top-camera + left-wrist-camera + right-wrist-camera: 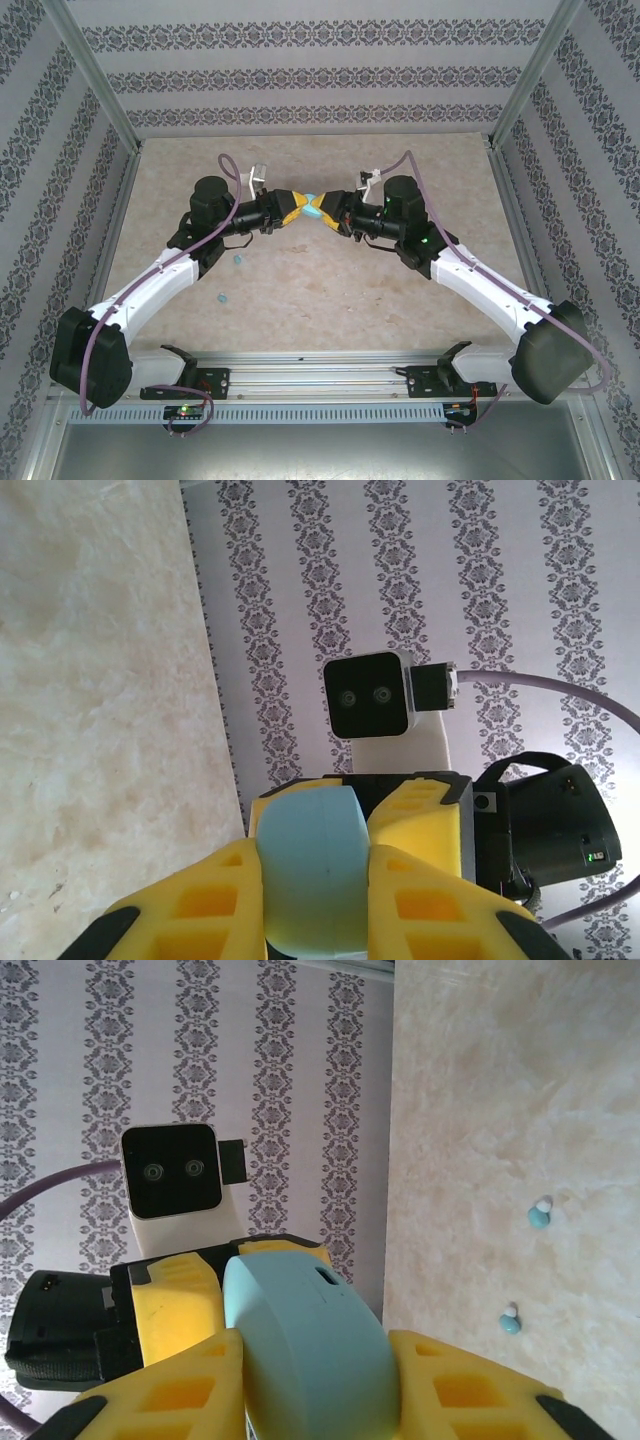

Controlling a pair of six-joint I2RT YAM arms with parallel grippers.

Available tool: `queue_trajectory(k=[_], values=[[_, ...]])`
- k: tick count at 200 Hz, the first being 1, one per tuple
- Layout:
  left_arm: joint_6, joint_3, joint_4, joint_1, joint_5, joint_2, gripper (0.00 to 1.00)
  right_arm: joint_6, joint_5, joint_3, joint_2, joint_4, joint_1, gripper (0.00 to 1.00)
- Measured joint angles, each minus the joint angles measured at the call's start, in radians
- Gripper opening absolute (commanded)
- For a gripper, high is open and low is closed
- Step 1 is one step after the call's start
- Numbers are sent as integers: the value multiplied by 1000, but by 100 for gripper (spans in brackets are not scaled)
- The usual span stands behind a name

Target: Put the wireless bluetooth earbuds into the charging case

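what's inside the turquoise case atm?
Its interior is hidden. The turquoise case presents just its smooth outer shell, pinched between the left gripper and the right gripper. Two light blue earbuds lie outside it on the table.

I saw walls [320, 75] papered in grey damask stripes on three sides | table [330, 290] topped in beige marbling | frame posts [93, 75] bare metal | light was even

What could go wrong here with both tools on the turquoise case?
The left tool and right tool both pinch the turquoise case from opposite ends; an uneven pull could let it slip and fall. The two blue earbuds lie loose on the table near the left arm; a move might knock them away.
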Motion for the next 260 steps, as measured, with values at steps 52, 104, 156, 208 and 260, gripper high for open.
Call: queue_trajectory(k=[52, 104, 156, 208, 260], values=[[307, -13, -8, -2, 30, -51, 59, 32, -55, 0, 0, 42, -12, 17], [900, -82, -73, -2, 90, -235, 78, -40, -152, 57, -14, -101, -19, 17], [1347, -85, -204, -1, 138, -253, 81, -114, -227, 59, -42, -252, -25, 17], [1394, -96, -156, -1, 202, -163, 66, -140, -259, 60, -63, -300, -31, 17], [1329, -96, -69, -1, 261, -88, 54, -142, -264, 60, -64, -303, -31, 18]])
